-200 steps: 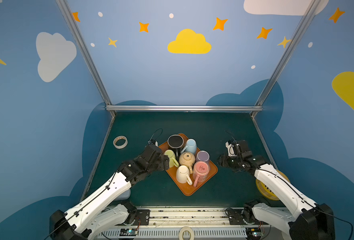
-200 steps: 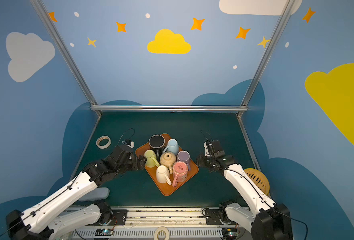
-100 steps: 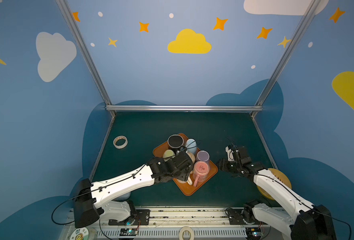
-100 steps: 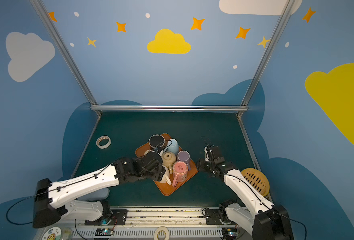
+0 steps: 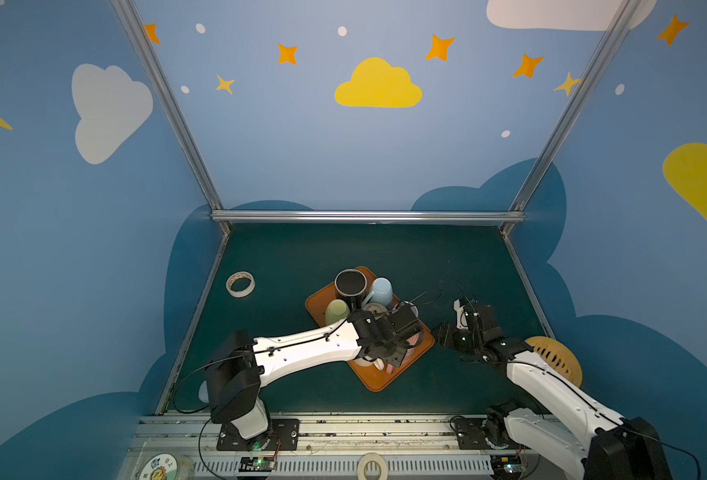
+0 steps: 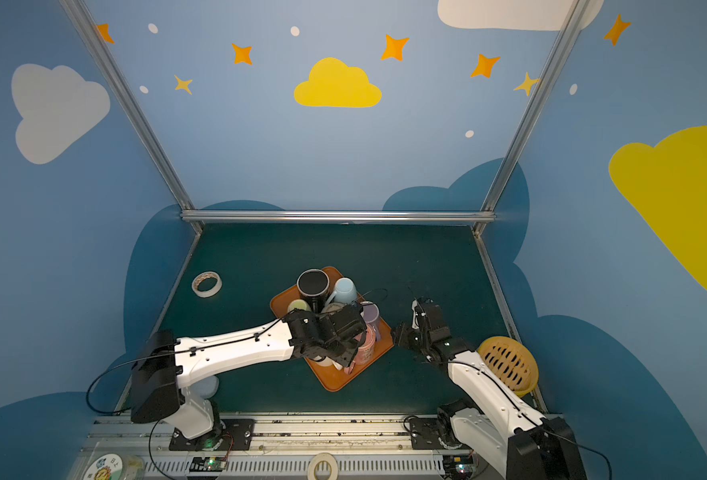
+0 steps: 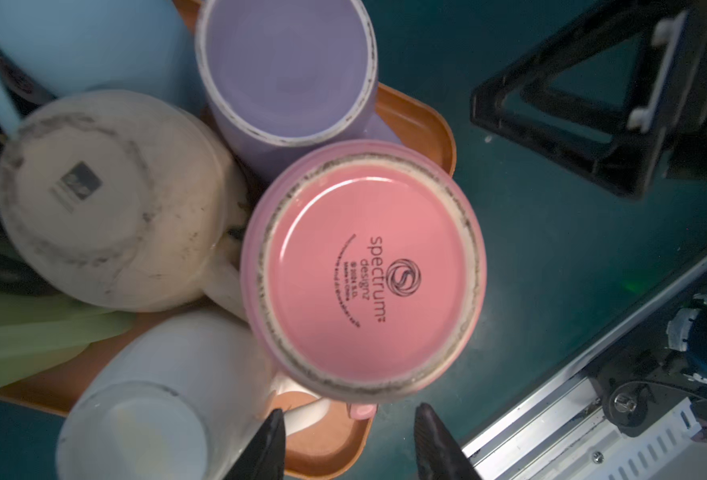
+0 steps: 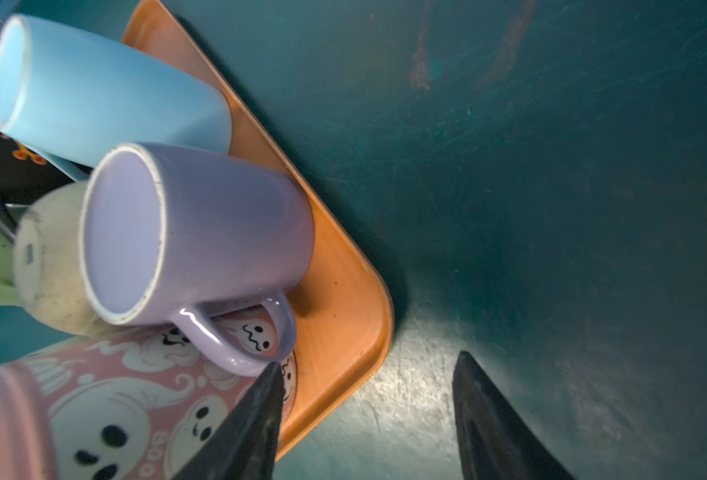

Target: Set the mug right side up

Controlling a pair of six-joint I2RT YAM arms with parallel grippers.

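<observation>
A pink ghost-patterned mug (image 7: 364, 274) stands upside down at the near right of the orange tray (image 5: 374, 384), its base facing the left wrist camera. My left gripper (image 7: 349, 411) hovers just over it, pointing down. Its jaws are apart, and the pink handle (image 7: 363, 411) and a white mug's handle (image 7: 308, 415) lie between the fingertips, untouched. In both top views the left wrist covers most of the pink mug (image 6: 369, 345). My right gripper (image 8: 368, 361) is open over the green mat by the tray's right corner (image 8: 343, 299), holding nothing.
Crowded on the tray are a lilac mug (image 7: 285, 70), a beige mug (image 7: 106, 199), a white mug (image 7: 165, 395), a light blue mug (image 5: 381, 289), a green mug (image 5: 337, 309) and a black mug (image 5: 349, 282). A tape roll (image 5: 240, 284) lies far left; a yellow basket (image 5: 555, 361) sits at the right edge.
My left arm swung from the tray's left side across to above the pink mug, and its jaws narrowed. The right gripper drew slightly nearer the front beside the tray.
</observation>
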